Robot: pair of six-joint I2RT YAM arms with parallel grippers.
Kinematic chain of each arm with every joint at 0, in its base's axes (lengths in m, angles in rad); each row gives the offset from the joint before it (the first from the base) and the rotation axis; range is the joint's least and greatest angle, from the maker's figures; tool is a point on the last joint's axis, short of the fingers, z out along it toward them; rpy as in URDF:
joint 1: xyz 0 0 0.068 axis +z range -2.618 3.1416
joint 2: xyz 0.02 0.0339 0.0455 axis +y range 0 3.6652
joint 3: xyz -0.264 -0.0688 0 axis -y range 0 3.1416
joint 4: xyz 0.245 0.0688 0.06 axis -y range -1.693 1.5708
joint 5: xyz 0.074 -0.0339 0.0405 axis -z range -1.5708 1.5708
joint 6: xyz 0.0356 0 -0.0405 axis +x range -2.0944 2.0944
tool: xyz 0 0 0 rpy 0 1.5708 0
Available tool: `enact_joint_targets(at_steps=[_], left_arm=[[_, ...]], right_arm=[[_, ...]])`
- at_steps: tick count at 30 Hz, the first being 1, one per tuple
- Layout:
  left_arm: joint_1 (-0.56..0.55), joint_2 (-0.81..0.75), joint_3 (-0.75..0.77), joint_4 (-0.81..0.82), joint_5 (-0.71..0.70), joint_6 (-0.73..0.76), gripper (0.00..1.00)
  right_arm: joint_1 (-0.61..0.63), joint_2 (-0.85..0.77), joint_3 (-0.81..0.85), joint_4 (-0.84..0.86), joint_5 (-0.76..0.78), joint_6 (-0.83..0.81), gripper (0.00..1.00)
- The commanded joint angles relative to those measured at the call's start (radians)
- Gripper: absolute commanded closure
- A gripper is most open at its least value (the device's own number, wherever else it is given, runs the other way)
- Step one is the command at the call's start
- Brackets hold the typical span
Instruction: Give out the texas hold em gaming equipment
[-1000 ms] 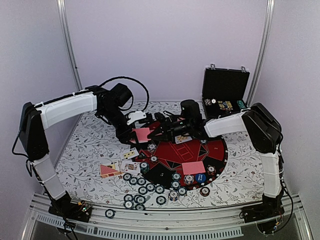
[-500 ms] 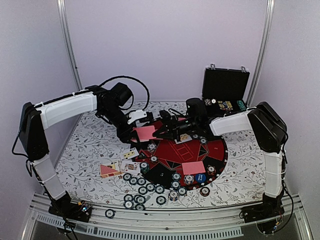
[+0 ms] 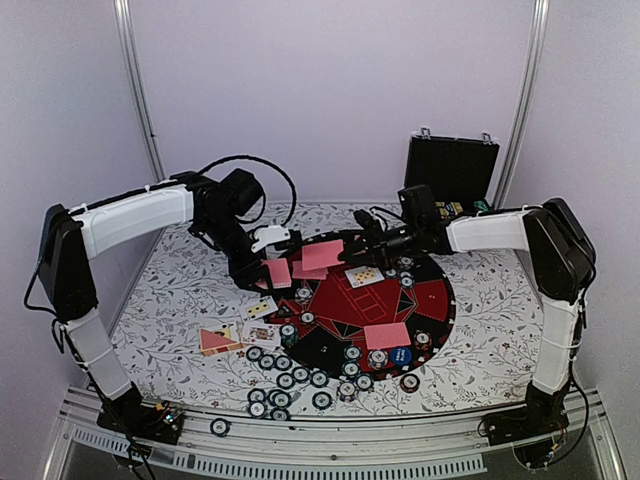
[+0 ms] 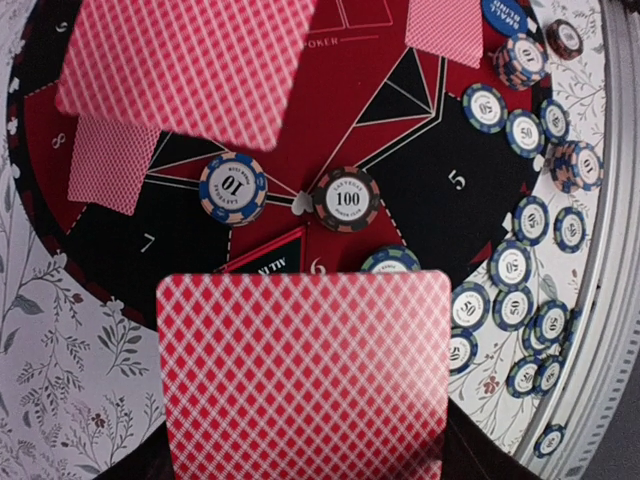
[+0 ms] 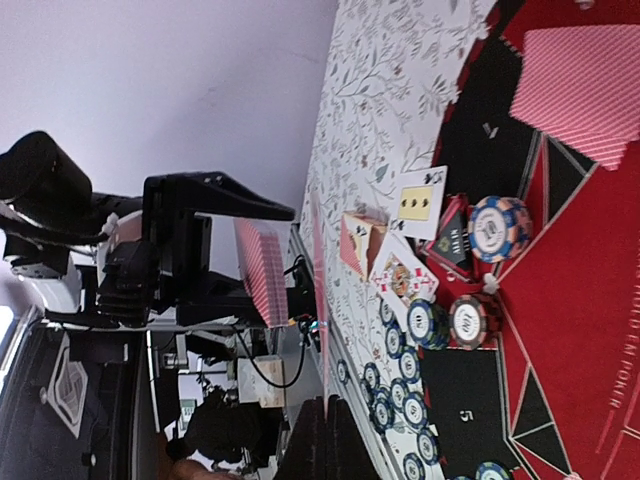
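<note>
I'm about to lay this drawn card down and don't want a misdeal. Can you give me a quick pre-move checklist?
1. Right end effector gripping the drawn card: ok, shut on it.
2. Drawn card clear of the deck: ok, they are apart in the left wrist view.
3. Left end effector holding the deck: ok.
4. Only one card drawn: cannot tell; edge-on it looks thin.
5. Free landing spot on the mat: cannot tell; a face-down card lies close by.
</note>
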State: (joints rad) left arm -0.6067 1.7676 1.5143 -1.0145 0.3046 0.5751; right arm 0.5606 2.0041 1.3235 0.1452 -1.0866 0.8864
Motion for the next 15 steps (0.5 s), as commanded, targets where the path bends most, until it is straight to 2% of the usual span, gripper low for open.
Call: enact_joint_targets(at_steps=[1, 3, 6, 10, 15], left_arm=[[0.008, -0.032, -0.012, -0.016, -0.005, 0.003, 0.84], [0.010, -0.037, -0.014, -0.015, -0.003, 0.002, 0.84], [0.020, -0.042, -0.016, -0.016, -0.001, -0.002, 0.84], [0.031, -0.042, -0.020, -0.018, 0.007, -0.008, 0.84], [0.036, -0.046, -0.026, -0.019, 0.011, -0.012, 0.84]], right_arm=[[-0.031, -0.082, 0.092, -0.414, 0.197, -0.276, 1.00], [-0.028, -0.085, 0.179, -0.607, 0.361, -0.415, 1.00], [-0.021, -0.078, 0.264, -0.766, 0.577, -0.525, 1.00], [0.020, -0.068, 0.382, -0.917, 0.878, -0.591, 1.00], [0.120, 0.021, 0.554, -1.108, 1.279, -0.641, 1.00]])
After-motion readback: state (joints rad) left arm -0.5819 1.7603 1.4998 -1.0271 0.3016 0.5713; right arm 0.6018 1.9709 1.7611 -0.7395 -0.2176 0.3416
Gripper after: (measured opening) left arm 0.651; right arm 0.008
